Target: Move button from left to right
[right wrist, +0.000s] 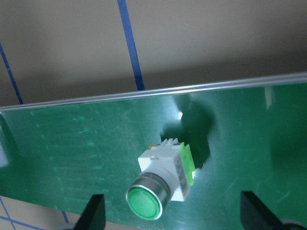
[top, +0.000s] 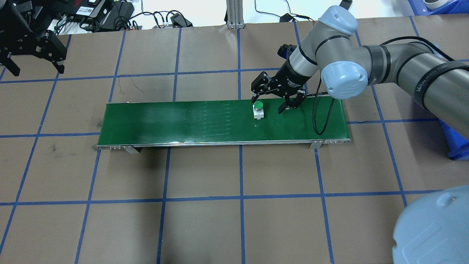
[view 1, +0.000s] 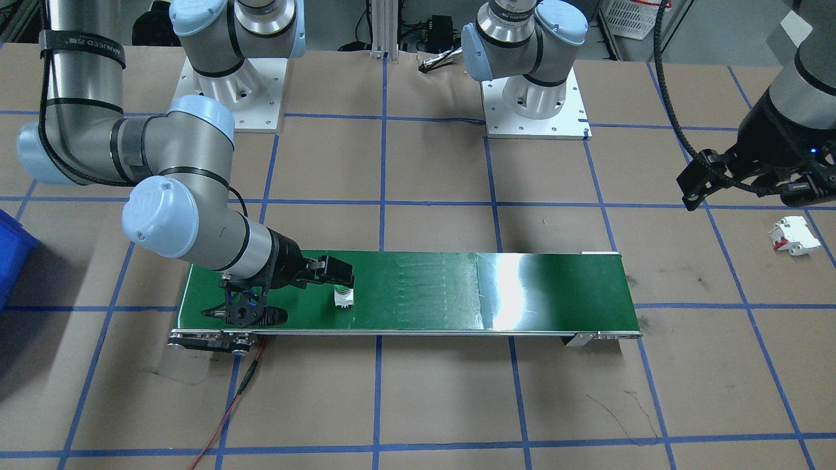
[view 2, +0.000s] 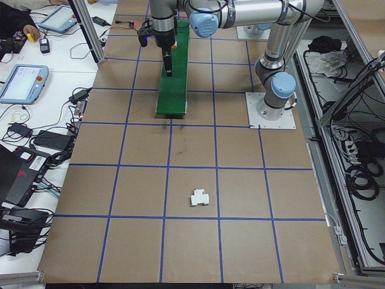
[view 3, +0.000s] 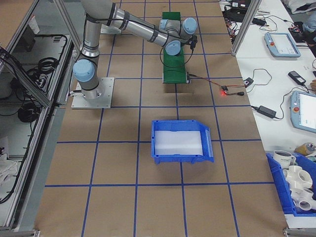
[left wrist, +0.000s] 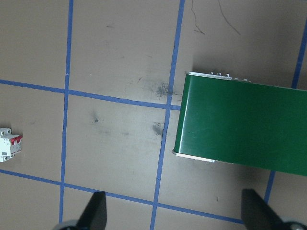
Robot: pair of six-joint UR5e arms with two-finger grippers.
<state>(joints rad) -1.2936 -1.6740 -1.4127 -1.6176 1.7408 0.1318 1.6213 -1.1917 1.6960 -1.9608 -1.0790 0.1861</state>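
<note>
The button (top: 258, 110) has a round green cap on a white body and stands upright on the green conveyor belt (top: 183, 121), right of the belt's middle. My right gripper (top: 267, 105) is open over the belt and straddles the button loosely, one fingertip close to it. In the right wrist view the button (right wrist: 163, 184) sits between the two fingertips, nearer the left one and untouched. The front view shows the button (view 1: 343, 295) just beside the right gripper (view 1: 310, 299). My left gripper (top: 34, 68) hangs open and empty, high over the table's far left, clear of the belt.
A white blocky part with red marks (view 1: 793, 235) lies on the brown table below the left gripper. A blue bin (view 3: 180, 140) stands on the table beyond the belt's right end. A red cable (view 1: 228, 411) trails from the belt's motor end.
</note>
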